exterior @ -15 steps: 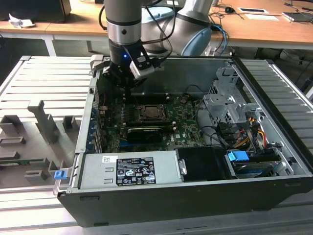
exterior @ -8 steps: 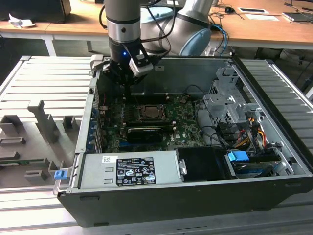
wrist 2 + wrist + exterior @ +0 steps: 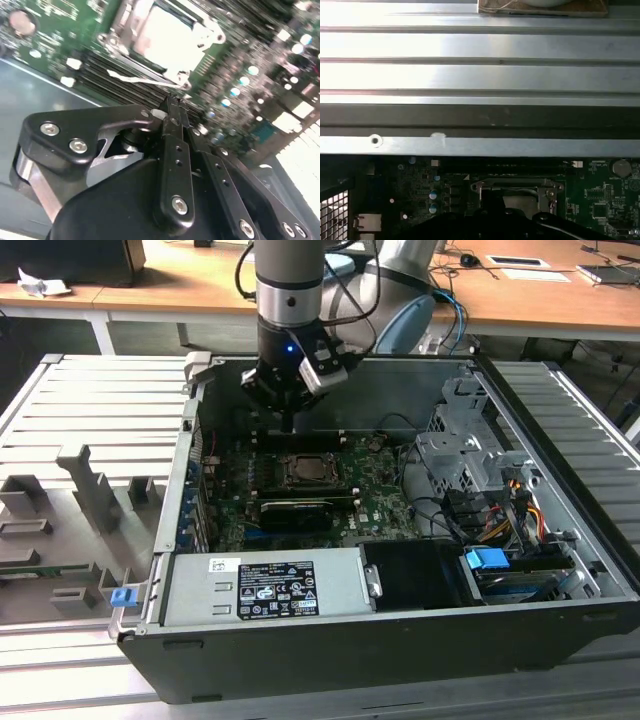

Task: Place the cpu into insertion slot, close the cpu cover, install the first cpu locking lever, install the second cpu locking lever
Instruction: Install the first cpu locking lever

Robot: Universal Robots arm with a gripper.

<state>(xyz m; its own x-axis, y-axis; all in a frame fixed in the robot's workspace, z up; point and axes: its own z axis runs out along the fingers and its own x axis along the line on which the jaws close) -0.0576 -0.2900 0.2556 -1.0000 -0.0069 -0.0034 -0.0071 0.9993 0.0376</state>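
One gripper (image 3: 172, 107) hangs above the socket (image 3: 312, 472), jaws pinched together on nothing; we judge the chip (image 3: 167, 37) seated there light, stiff, fragile, best gripped by its edges.

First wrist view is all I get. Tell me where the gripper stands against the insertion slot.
Observer: In the exterior view the gripper hangs inside the open computer case. It is over the board, just past the insertion slot on the side away from the camera.
Operator: Report the fingers.
Observer: In the second wrist view the fingers are shut together. Their tips are close to a thin silvery lever at the slot's edge. I cannot tell whether they touch it.
Operator: Now the cpu.
Observer: The second wrist view shows the cpu as a bright silvery plate lying in the slot.
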